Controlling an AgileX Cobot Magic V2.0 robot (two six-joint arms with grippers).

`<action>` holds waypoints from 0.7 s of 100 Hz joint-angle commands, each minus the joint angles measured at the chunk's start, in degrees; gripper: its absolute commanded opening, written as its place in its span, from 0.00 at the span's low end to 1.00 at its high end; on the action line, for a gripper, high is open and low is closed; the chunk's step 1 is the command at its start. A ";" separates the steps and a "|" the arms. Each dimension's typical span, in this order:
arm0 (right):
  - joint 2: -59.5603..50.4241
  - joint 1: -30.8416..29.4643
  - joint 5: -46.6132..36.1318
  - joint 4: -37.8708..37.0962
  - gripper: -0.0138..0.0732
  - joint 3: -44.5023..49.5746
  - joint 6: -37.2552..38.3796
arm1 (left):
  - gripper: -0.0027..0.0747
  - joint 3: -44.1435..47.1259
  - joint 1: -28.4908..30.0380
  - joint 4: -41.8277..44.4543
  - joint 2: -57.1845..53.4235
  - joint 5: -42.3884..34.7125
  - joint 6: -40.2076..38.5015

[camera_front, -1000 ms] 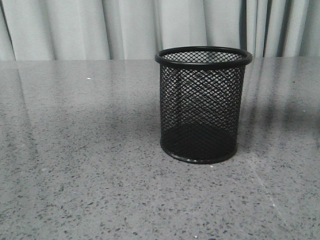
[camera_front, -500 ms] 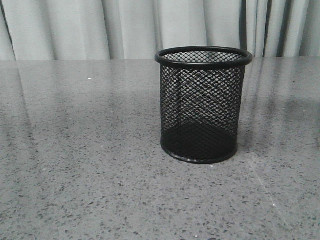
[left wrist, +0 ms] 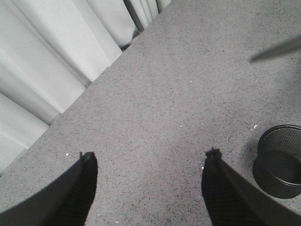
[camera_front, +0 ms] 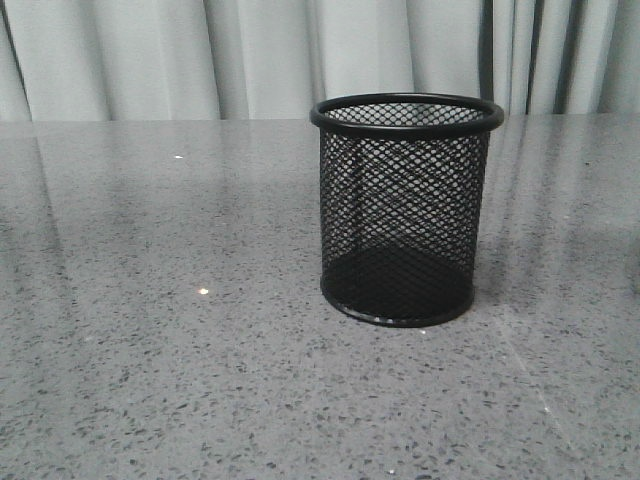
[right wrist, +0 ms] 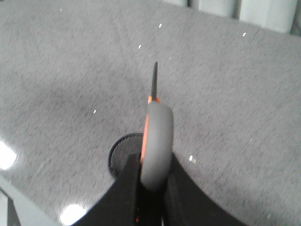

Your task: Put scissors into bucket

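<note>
The right gripper (right wrist: 149, 188) is carrying the scissors (right wrist: 155, 141) high above the bench (camera_front: 150, 380), blades pointing away, with the bucket (camera_front: 405, 210) standing upright right of centre and, as far as the mesh shows, empty. Judged sound practice: centre the blade tips over the rim before lowering — the scissors may outreach the bucket, so release low. The right fingers (right wrist: 124, 188) are pinching the grey handle. The left gripper (left wrist: 148, 162) is hanging idle, fingers (left wrist: 80, 183) spread wide — touching nothing.
</note>
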 commanded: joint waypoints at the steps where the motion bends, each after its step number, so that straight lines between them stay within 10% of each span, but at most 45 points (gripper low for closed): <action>1: -2.81 3.16 1.67 -2.65 0.10 1.75 3.21 | 0.60 -1.86 0.17 -2.54 -1.64 -2.94 -0.66; 70: -1.55 18.12 1.77 -5.78 0.10 10.25 11.80 | 0.60 -1.86 0.17 -3.32 -1.64 -2.94 -0.66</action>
